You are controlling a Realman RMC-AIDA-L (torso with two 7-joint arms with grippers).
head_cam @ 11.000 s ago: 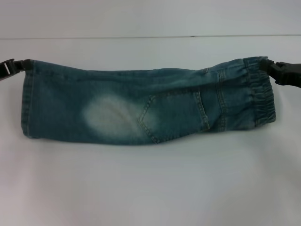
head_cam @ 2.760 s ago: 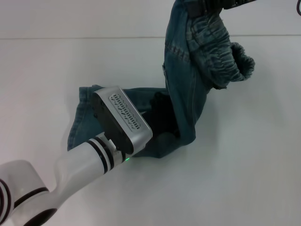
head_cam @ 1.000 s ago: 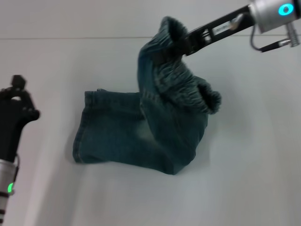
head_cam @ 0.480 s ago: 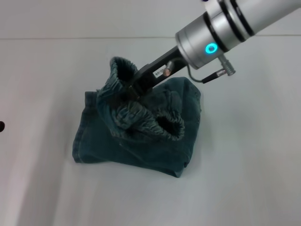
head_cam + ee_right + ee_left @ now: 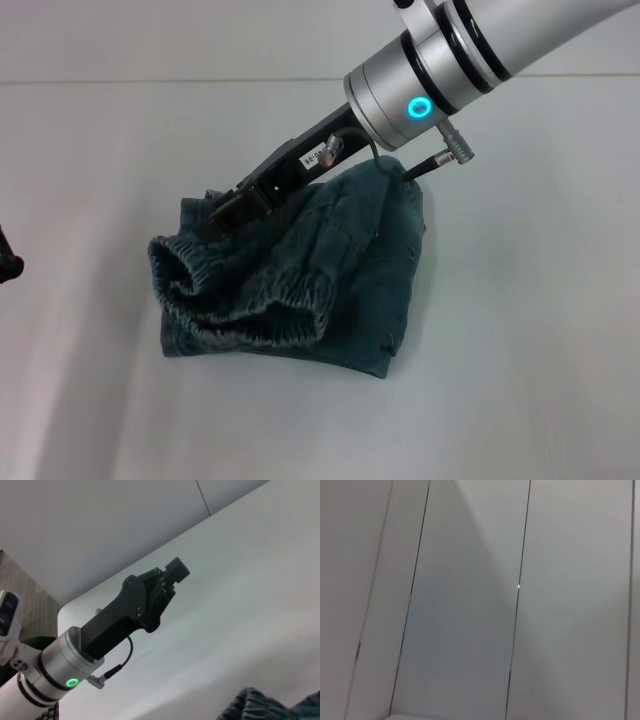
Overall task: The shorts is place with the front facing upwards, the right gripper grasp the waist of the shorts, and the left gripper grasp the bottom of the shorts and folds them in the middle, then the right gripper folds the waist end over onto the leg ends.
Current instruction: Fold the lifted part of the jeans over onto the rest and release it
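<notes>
The blue denim shorts (image 5: 345, 265) lie on the white table (image 5: 520, 390), doubled over. Their elastic waistband (image 5: 245, 295) is draped across the leg ends at the left. My right gripper (image 5: 222, 218) reaches in from the upper right and is opening at the waist's far edge, low over the fabric. A corner of the waistband (image 5: 260, 705) shows in the right wrist view. My left gripper (image 5: 6, 266) sits at the far left edge of the head view, away from the shorts. The right wrist view also shows the left gripper (image 5: 172, 577), held above the table and holding nothing.
The right arm's silver wrist with its blue light ring (image 5: 420, 95) and cable cross above the shorts' right half. The left wrist view shows only pale wall panels (image 5: 470, 605). The table's back edge (image 5: 150, 80) meets the wall.
My right gripper has carried the waist further left, and the waistband now lies over the leg ends. The left gripper stays at the left edge.
</notes>
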